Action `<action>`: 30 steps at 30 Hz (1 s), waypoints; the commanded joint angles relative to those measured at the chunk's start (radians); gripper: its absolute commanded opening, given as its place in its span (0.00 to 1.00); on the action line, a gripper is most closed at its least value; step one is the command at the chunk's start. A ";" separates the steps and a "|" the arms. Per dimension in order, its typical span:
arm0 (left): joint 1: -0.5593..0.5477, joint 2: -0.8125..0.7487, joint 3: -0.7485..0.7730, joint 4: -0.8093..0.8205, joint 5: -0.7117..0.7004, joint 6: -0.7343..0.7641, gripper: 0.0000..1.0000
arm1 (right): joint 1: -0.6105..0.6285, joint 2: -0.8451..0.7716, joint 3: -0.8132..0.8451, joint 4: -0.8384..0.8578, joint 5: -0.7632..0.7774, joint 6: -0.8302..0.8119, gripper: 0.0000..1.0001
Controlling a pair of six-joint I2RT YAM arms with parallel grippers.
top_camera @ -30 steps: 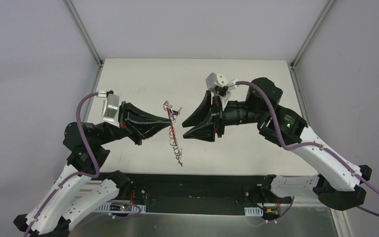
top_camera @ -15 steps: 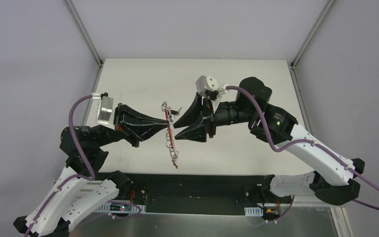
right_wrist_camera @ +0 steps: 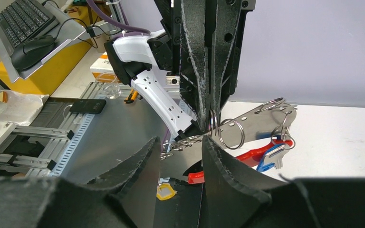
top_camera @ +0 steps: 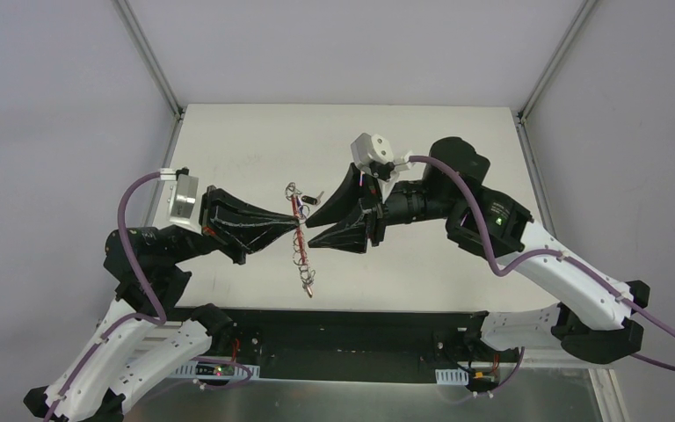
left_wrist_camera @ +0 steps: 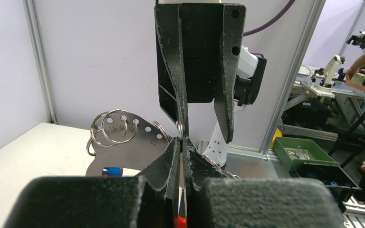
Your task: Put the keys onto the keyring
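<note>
My left gripper (top_camera: 296, 226) is shut on the keyring (top_camera: 300, 230) and holds it above the table. The keyring's red strap (top_camera: 297, 209), silver rings (top_camera: 293, 187) and chain hang across its tip. In the left wrist view the left gripper (left_wrist_camera: 182, 141) pinches a thin perforated metal plate (left_wrist_camera: 140, 142) edge-on, with rings (left_wrist_camera: 113, 127) and the blue-headed key (left_wrist_camera: 111, 170) beside it. My right gripper (top_camera: 309, 236) is open, its jaws just short of the keyring, to its right. The right wrist view shows the right gripper (right_wrist_camera: 179, 140), rings (right_wrist_camera: 230, 133), red strap (right_wrist_camera: 249, 156), blue key (right_wrist_camera: 267, 160) and yellowish tag (right_wrist_camera: 166, 192). A black-headed key (top_camera: 316, 197) lies on the table.
The white table (top_camera: 422, 158) has a metal frame post at each back corner (top_camera: 176, 110). A black base rail (top_camera: 360, 338) runs along the near edge below the hanging chain.
My right gripper has moved left, up to the keyring, still open. My left gripper has drawn slightly left with the keyring in it.
</note>
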 commanded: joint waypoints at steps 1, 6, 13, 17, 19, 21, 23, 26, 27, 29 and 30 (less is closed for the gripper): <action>-0.006 -0.017 0.000 0.089 0.002 -0.021 0.00 | 0.010 0.008 0.046 0.042 0.021 -0.027 0.39; -0.006 -0.027 -0.002 0.090 -0.001 -0.022 0.00 | 0.012 0.004 0.039 0.017 0.025 -0.037 0.39; -0.006 -0.037 -0.006 0.095 -0.008 -0.025 0.00 | 0.017 0.003 0.039 0.001 0.016 -0.035 0.39; -0.006 -0.037 -0.005 0.098 -0.002 -0.030 0.00 | 0.021 0.009 0.047 0.004 0.028 -0.031 0.39; -0.006 -0.036 -0.007 0.103 -0.001 -0.033 0.00 | 0.023 0.012 0.052 0.008 0.031 -0.029 0.39; -0.006 -0.036 -0.009 0.103 0.001 -0.035 0.00 | 0.025 0.016 0.059 0.011 0.026 -0.029 0.39; -0.006 -0.034 -0.009 0.103 0.001 -0.034 0.00 | 0.027 0.020 0.066 0.011 0.021 -0.029 0.39; -0.006 -0.033 -0.008 0.103 0.001 -0.034 0.00 | 0.032 0.023 0.075 0.009 0.024 -0.030 0.39; -0.006 -0.033 -0.006 0.103 0.001 -0.033 0.00 | 0.033 0.024 0.077 0.010 0.024 -0.031 0.39; -0.006 -0.032 -0.006 0.103 0.001 -0.034 0.00 | 0.035 0.027 0.081 0.009 0.025 -0.030 0.39; -0.006 -0.031 -0.007 0.105 0.002 -0.034 0.00 | 0.036 0.028 0.084 0.007 0.025 -0.031 0.39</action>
